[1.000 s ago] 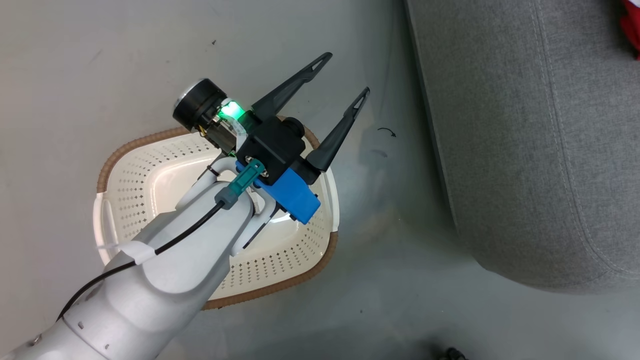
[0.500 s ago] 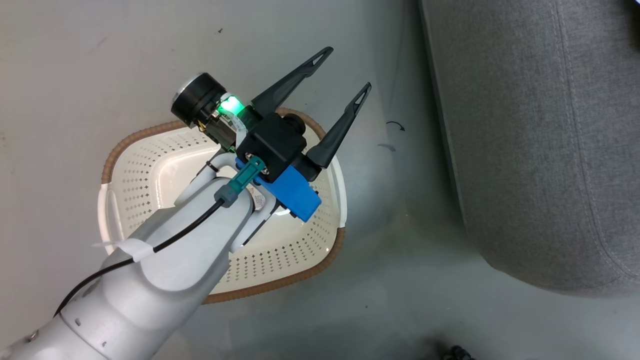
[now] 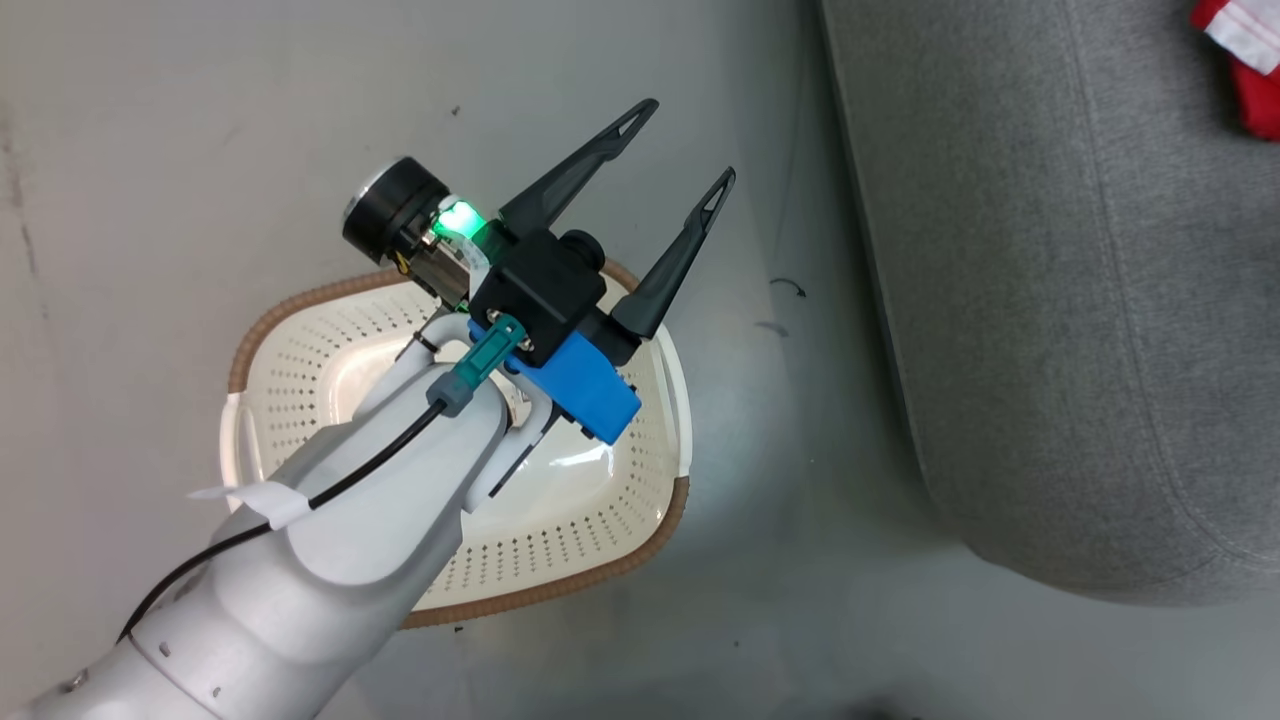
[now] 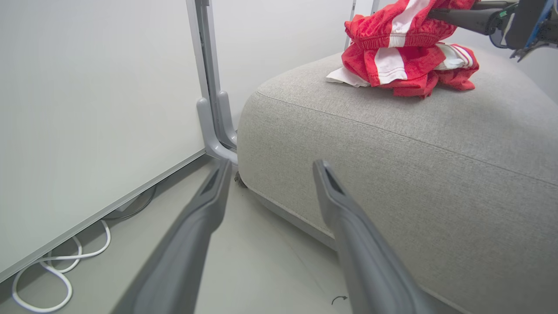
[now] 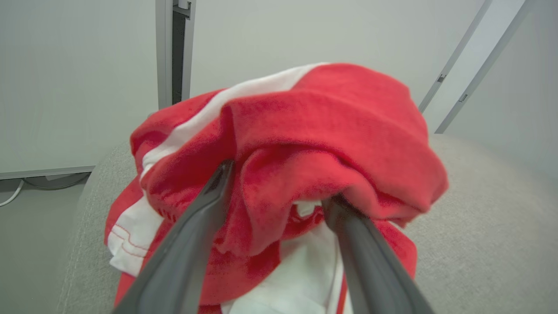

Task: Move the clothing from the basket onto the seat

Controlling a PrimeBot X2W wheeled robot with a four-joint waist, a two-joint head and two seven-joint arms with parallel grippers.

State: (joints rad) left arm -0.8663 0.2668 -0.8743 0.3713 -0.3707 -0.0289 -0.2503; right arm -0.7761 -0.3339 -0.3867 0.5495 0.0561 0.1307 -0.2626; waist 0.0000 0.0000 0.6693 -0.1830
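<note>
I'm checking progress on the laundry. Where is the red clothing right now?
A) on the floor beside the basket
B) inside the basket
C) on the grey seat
C: the red clothing lies heaped on the grey seat, and the visible inside of the basket is bare.

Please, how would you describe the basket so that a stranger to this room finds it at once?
Find the large grey seat at the right of the head view. On the pale floor just left of it, partly under the left end effector, stands the basket. It alone is cream, oval, perforated, with a brown woven-look rim.
</note>
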